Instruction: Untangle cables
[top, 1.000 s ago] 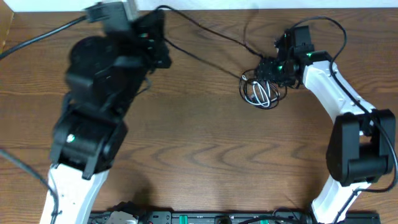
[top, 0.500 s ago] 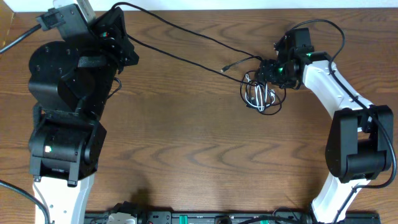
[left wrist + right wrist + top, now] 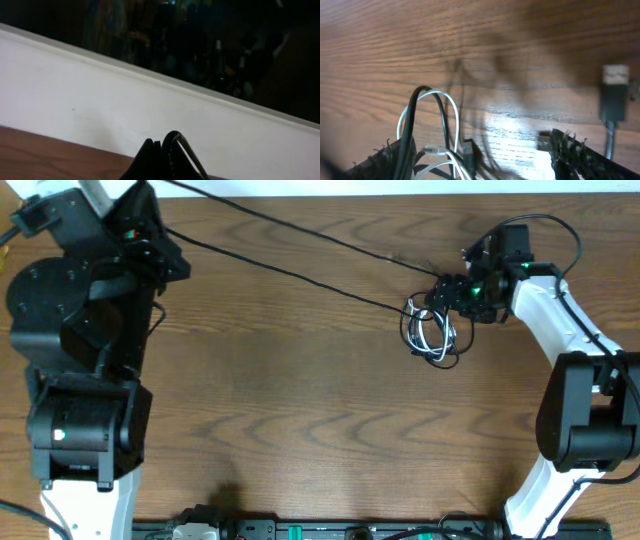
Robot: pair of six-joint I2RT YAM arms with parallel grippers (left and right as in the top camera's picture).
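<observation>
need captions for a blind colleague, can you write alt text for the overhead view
Black cables stretch taut across a wooden table from the left gripper in the far left corner to a black-and-white tangle at the right gripper.

Your table (image 3: 300, 380) is brown wood with a bold grain. It's smooth, and up close it has enough sheen to throw back a pale glare. The black cables (image 3: 300, 265) look like matt, rubbery plastic, while the white cable (image 3: 453, 109) is slicker and a bit glossy. The plug (image 3: 614, 97) has a black plastic body and a pale tip that looks like metal. On the left arm (image 3: 70, 310) and right arm (image 3: 555, 300) you've got matt black plastic housings mixed with smooth white shells. The right gripper (image 3: 477, 155) has black fingers (image 3: 570, 150) that look rough and nubby along the edges.
</observation>
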